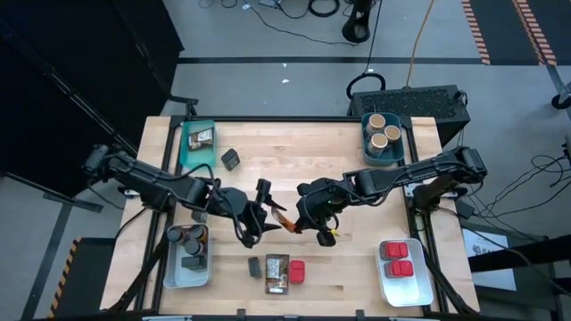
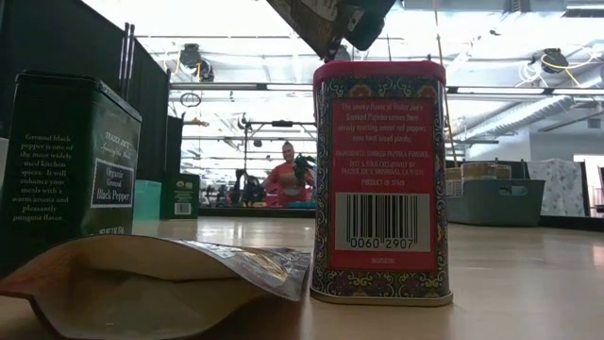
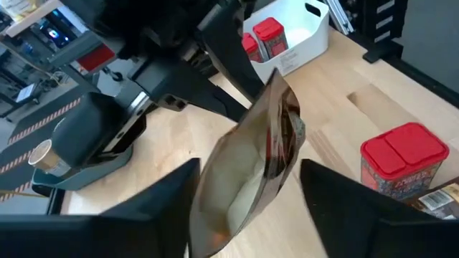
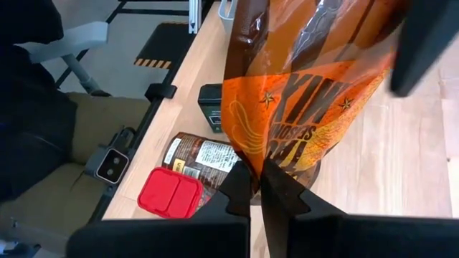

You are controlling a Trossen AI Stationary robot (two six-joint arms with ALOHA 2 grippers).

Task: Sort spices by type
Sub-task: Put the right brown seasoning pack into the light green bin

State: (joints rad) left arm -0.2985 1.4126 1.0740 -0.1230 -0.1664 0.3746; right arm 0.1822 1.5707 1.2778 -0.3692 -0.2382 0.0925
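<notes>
Wooden table [image 2: 528, 274]: "Organic Ground Black Pepper" tin [image 2: 66, 170], barcoded "Smoked Paprika" tin [image 2: 380, 179].

both grippers meet mid-table: left gripper [image 1: 261, 212] at 9 o'clock of an orange packet [image 1: 287, 222], right gripper [image 1: 310, 220] at its 3 o'clock.

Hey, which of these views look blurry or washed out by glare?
Low view: ceiling lights blow out the background, while the red tin stays sharp. Left wrist view: the packet and near fingers are soft. Right wrist view: glare streaks the packet's foil.
</notes>
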